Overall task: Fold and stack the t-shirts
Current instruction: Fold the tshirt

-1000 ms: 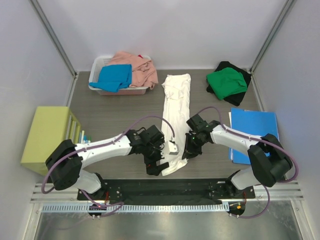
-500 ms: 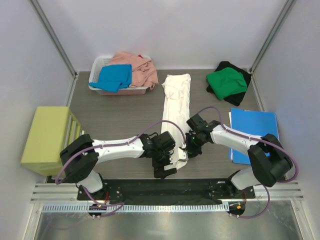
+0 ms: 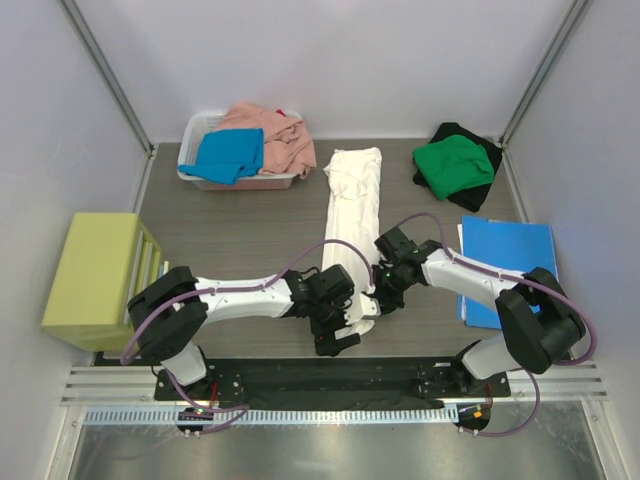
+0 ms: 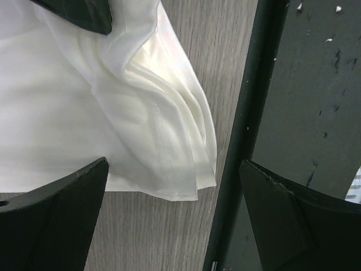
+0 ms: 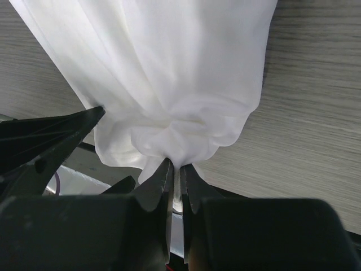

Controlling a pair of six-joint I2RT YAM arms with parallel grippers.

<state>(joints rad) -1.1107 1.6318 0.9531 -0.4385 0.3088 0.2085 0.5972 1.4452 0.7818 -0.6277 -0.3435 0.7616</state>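
White t-shirt [image 3: 353, 200] hem in right jaws; left jaws wide, low alongside.

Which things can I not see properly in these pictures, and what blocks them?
Top view: the near end of the white t-shirt is hidden under the left gripper and the right gripper.
Top view: the black t-shirt is mostly covered by the green t-shirt.
Top view: the inside of the basket is covered by the pink t-shirt and the blue t-shirt.
Right wrist view: its fingers hide how much cloth is pinched.
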